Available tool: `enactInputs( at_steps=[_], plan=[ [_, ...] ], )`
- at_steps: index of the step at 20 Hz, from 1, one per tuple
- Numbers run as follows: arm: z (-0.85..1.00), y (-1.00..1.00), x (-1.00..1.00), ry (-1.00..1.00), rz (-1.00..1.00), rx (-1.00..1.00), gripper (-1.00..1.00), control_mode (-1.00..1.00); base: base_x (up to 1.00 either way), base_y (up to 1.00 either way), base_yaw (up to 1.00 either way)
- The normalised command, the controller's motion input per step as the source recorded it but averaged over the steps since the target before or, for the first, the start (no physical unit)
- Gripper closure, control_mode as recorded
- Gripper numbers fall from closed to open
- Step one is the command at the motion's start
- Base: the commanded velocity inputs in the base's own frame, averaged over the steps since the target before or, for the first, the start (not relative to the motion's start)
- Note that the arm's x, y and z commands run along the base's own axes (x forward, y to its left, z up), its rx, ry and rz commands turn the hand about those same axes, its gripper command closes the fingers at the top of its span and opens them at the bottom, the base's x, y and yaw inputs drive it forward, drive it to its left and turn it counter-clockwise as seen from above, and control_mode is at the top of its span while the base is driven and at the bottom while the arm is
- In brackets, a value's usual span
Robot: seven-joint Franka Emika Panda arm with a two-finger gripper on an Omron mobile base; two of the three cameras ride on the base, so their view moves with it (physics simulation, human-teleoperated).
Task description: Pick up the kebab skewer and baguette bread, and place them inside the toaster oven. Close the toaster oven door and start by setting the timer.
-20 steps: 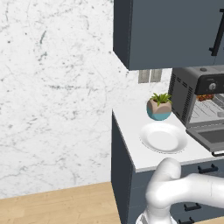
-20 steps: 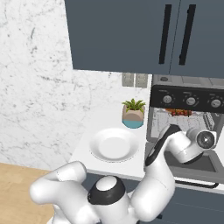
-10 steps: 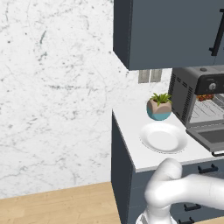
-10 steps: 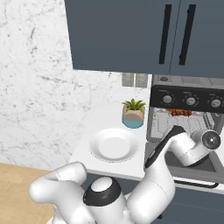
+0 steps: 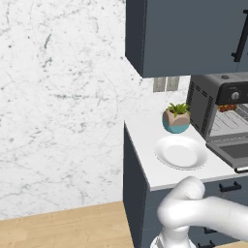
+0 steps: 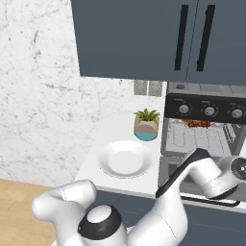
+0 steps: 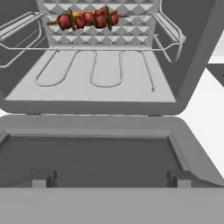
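The kebab skewer (image 7: 87,19), red meat chunks on a thin stick, lies across the silver wire rack (image 7: 168,41) deep inside the toaster oven (image 5: 206,109); it also shows as a small red streak, skewer (image 6: 198,123). The toaster oven door (image 7: 87,162) hangs open and flat in front of the cavity. My gripper (image 7: 111,178) hovers just above the door's near edge, open, with nothing between its dark fingertips (image 7: 43,178). The baguette bread is partly in view behind the skewer.
An empty white plate (image 5: 181,152) sits on the white counter (image 5: 143,140) left of the oven, with a small potted plant (image 5: 177,118) behind it. Dark cabinets (image 6: 144,38) hang above. The oven's knobs (image 6: 209,111) line its front panel. My arm's wrist (image 6: 211,175) is over the door.
My hand has drifted right and a little lower over the open door. The jaws stay open, and the skewer, plate and door have not moved.
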Motion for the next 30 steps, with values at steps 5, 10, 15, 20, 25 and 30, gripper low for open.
enactInputs(
  at_steps=[5, 10, 15, 20, 25, 30],
  plan=[
    [-0.28, 0.0, -0.65, 0.02, 0.04, 0.0, -1.0, -1.0, 0.0, 0.0, 0.0],
    [-0.32, 0.0, -0.51, 0.01, 0.03, 0.0, -1.0, -1.0, 0.0, 0.0, 0.0],
    [-0.27, 0.0, -0.27, 0.0, 0.02, 0.0, -1.0, -1.0, 0.0, 0.0, 0.0],
    [-0.25, 0.0, -0.24, 0.0, 0.02, 0.0, -1.0, -1.0, 0.0, 0.0, 0.0],
    [-0.25, 0.0, -0.24, 0.0, 0.02, 0.0, -1.0, -1.0, 0.0, 0.0, 0.0],
    [-0.22, 0.0, -0.23, 0.0, 0.03, 0.0, -1.0, -1.0, 0.0, 0.0, 0.0]
  ],
)
